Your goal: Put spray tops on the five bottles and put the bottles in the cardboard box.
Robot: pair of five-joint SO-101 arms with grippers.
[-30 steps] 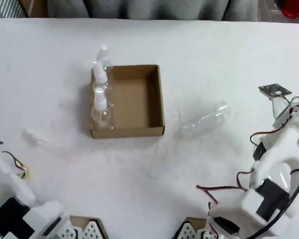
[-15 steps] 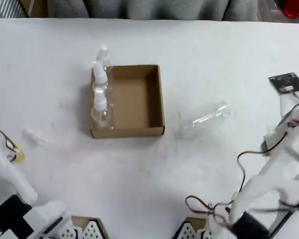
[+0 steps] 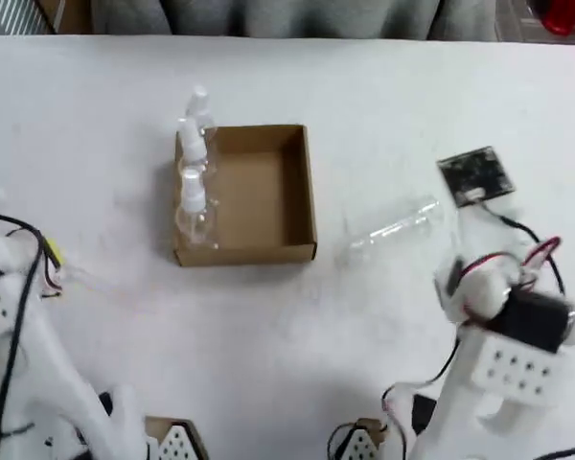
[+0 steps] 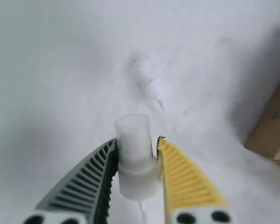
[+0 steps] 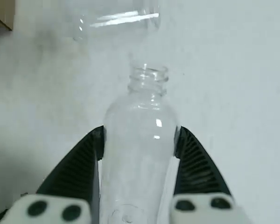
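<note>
My left gripper (image 4: 136,142) is shut on a white spray top (image 4: 135,158), held just above the table. A second spray top (image 4: 147,79) lies on the table beyond it. My right gripper (image 5: 139,133) is shut on a clear bottle (image 5: 137,126) whose neck is bare. Another clear bottle (image 3: 393,230) lies on its side right of the cardboard box (image 3: 268,251). Three bottles with spray tops (image 3: 194,201) stand inside along the box's left wall. The left arm (image 3: 10,297) is at the table's left side, the right arm (image 3: 508,321) at the lower right.
The lying bottle (image 5: 119,21) is just past the held bottle's neck. A corner of the box (image 4: 270,126) shows beside the left gripper. The right half of the box floor (image 3: 264,192) is bare. White tabletop surrounds everything.
Both arms have come forward from the front edge. The right arm swung left toward the lying bottle. The left arm rose toward the loose spray top.
</note>
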